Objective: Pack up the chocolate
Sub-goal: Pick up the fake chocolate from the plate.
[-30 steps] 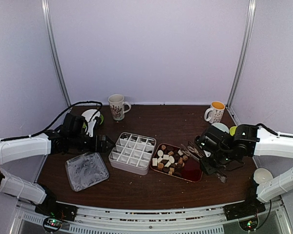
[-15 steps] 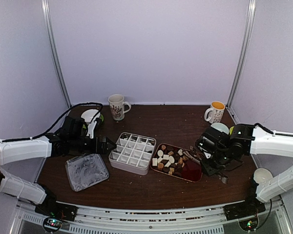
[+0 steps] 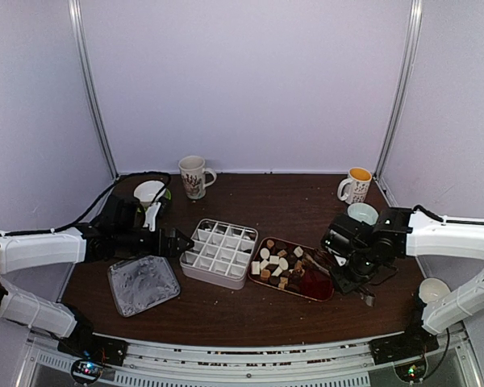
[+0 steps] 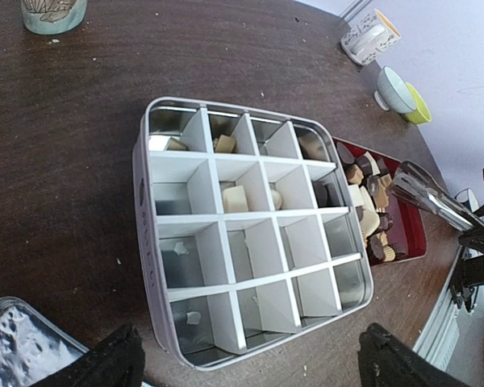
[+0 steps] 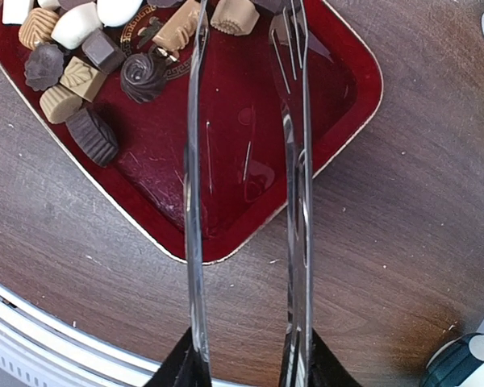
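The chocolate (image 3: 278,263), a heap of small white, tan and dark pieces, lies at the left end of a red tray (image 3: 317,284). It also shows in the right wrist view (image 5: 82,76) and the left wrist view (image 4: 369,216). A white divider box (image 3: 219,252) stands left of the tray, with a few pieces (image 4: 233,197) in its far cells. My left gripper (image 3: 176,240) is open, and its jaws hang just left of the box. My right gripper (image 3: 340,258) is shut on metal tongs (image 5: 295,161). The tong tips are spread over the tray near the pieces.
A silver lid (image 3: 143,283) lies front left of the box. A patterned mug (image 3: 193,176) and an orange-lined mug (image 3: 356,185) stand at the back. Bowls sit at the back left (image 3: 149,192) and right (image 3: 361,213). A white cup (image 3: 433,290) is at the right edge.
My left gripper has hardly moved. My right arm has come down slightly, keeping the tongs over the tray.
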Robot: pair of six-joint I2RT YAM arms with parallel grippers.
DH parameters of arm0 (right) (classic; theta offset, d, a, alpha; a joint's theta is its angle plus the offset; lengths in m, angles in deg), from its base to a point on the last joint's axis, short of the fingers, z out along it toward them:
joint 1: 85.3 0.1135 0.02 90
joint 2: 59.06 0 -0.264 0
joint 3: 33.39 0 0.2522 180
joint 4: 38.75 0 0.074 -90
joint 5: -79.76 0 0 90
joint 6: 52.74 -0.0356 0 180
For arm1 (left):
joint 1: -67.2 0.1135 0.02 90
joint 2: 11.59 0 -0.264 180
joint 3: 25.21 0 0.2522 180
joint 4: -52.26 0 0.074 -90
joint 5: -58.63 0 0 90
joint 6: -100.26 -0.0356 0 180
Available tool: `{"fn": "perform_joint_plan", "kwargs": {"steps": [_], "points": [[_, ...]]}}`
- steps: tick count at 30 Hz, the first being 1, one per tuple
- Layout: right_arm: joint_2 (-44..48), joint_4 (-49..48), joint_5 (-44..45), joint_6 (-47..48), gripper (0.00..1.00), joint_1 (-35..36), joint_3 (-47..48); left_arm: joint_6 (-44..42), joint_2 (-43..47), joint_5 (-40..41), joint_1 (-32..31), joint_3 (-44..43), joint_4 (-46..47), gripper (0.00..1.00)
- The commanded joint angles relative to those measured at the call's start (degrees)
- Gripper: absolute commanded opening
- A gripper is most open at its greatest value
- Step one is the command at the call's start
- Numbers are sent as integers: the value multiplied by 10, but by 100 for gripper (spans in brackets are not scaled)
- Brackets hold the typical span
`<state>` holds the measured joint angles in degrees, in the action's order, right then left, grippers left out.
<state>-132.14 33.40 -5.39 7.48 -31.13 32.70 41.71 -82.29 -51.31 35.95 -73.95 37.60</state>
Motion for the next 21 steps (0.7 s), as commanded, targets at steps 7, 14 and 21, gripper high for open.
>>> {"fn": "perform_joint_plan", "kwargs": {"steps": [7,14,21], "points": [[-22,-52,-5,-13,37,-7,-5,-2,16,0,-2,0,20,95],[-37,-53,2,-25,35,-9,-15,-3,26,4,-3,4,15,95],[12,-23,18,-36,31,-13,-21,-4,29,5,-3,3,13,95]]}}
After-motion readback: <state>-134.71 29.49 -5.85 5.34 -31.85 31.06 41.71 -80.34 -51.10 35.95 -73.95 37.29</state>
